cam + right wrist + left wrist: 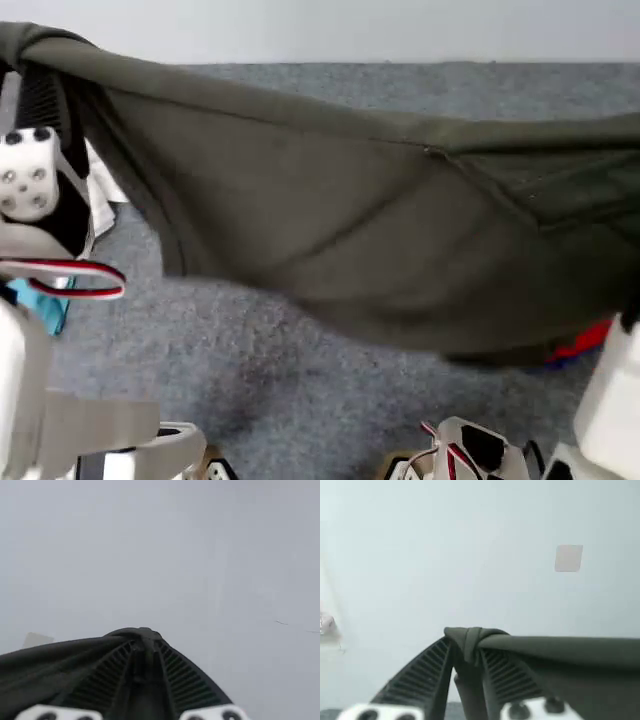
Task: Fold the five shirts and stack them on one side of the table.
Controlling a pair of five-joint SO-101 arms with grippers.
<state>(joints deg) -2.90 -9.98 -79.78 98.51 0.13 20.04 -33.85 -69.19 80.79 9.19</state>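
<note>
Olive shirt (380, 230) is covering most of the grey table (300, 400), and the frame's left and right edges are cutting it off. A red item (580, 342) is peeking out under its hem, unidentifiable. A teal item (45, 305) is sitting half behind an arm (30, 190). Fabric is hiding the clamped tips of the left gripper (468, 645) and right gripper (140, 641).

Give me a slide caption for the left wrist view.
Left gripper shut on a bunched edge of the dark olive shirt, held up before a pale wall.
</note>
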